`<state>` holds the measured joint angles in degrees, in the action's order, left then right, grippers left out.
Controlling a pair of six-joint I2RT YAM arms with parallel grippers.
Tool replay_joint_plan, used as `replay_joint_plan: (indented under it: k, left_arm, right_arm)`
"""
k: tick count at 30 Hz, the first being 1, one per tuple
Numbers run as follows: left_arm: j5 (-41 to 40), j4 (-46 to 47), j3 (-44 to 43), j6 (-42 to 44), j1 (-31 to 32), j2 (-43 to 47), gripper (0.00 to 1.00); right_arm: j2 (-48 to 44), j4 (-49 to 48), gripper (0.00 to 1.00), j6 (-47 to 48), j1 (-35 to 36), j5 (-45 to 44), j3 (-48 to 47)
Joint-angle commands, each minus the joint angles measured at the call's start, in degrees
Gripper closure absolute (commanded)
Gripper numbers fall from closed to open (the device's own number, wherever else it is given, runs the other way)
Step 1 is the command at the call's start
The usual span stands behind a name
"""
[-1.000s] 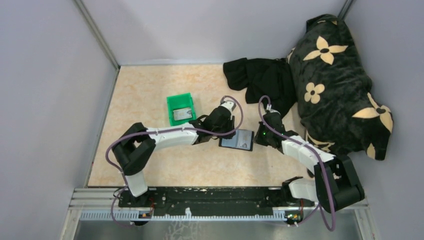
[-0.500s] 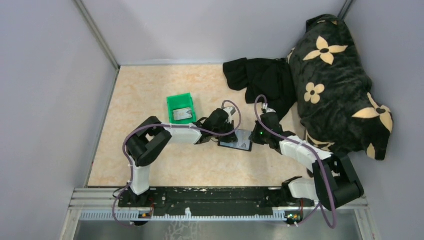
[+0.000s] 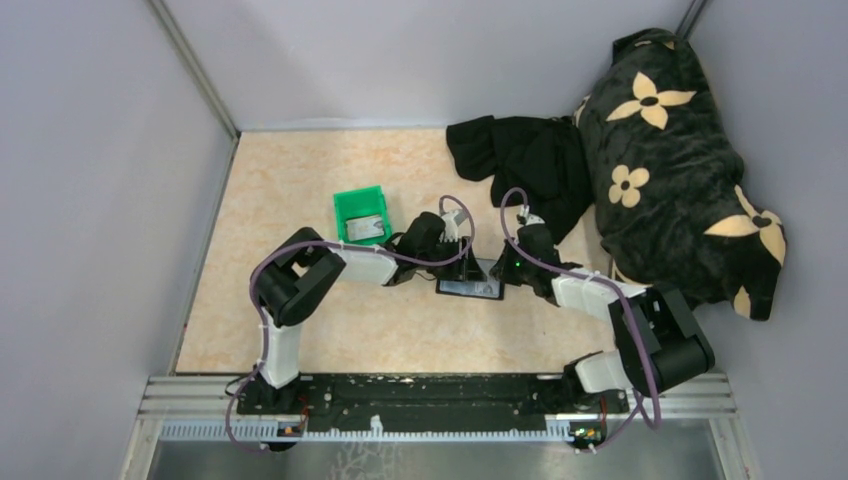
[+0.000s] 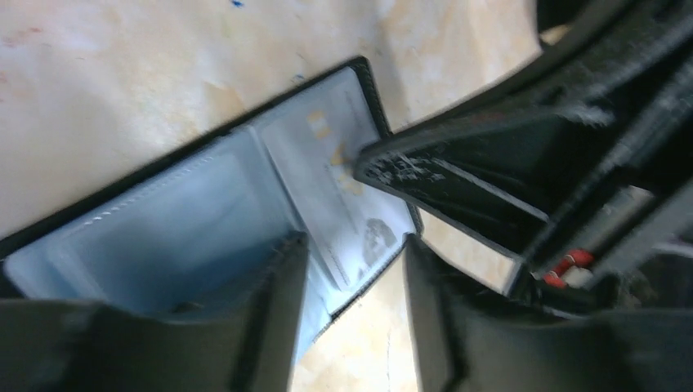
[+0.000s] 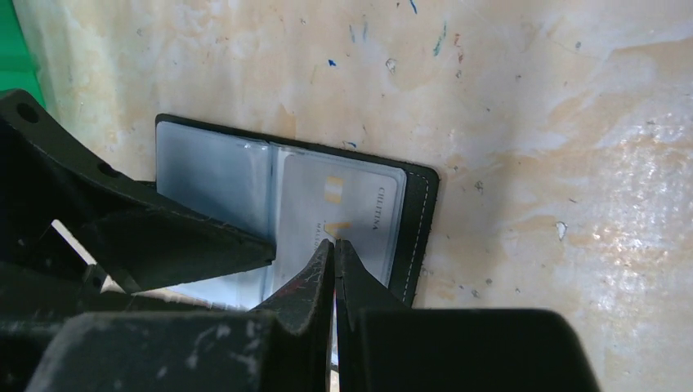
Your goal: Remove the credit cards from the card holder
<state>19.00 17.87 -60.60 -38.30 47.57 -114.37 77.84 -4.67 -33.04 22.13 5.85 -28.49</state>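
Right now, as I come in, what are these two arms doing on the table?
Both arms are working on the card holder, which lies open and flat on the table. The left pincer is open, with one finger over the holder's face that shows no card. The right pincer is shut, its tips on the pale card in the other pocket. That card is not yet out. A pale flat item lies in the green bin.
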Motion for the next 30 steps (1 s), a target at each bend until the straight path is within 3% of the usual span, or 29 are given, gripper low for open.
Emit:
replay_joint_plan:
  k: [1, 6, 8, 13, 19, 22, 25, 30]
  left_arm:
    - [4.0, 4.3, 6.6, -2.0, -2.9, -2.2, 0.36]
    - [4.8, 7.2, 8.4, -2.9, -3.3, -2.4, 0.31]
    - [4.6, 7.2, 8.4, -3.2, -3.4, -2.5, 0.39]
    - [1.7, 4.1, 7.9, -1.8, -3.4, -2.2, 0.41]
    - [1.9, 2.2, 4.9, -1.7, -2.8, -4.3, 0.52]
    - [0.7, 1.4, 4.9, -1.1, -2.8, -3.6, 0.52]
    - [0.5, 1.1, 5.1, -0.6, -2.8, -3.4, 0.52]
    - [0.7, 1.6, 5.4, -0.6, -2.8, -3.5, 0.53]
  right_arm:
    - [2.1, 0.3, 1.00, 0.8, 0.7, 1.6, 2.1]
    - [2.6, -0.6, 1.00, 0.6, 0.7, 1.7, 2.8]
    - [2.7, -0.6, 1.00, 0.6, 0.7, 1.8, 2.9]
    - [2.7, -1.0, 1.00, 0.5, 0.7, 2.3, 3.1]
    - [0.1, 0.0, 1.00, -0.3, 0.7, 1.5, 3.0]
    - [-3.8, 3.3, 1.00, -0.7, -0.3, -0.7, 2.2]
    - [-6.4, 3.6, 1.00, -1.5, -3.0, 2.7, 2.3]
    - [-6.6, 5.9, 1.00, 0.0, -3.5, 1.6, 1.7]
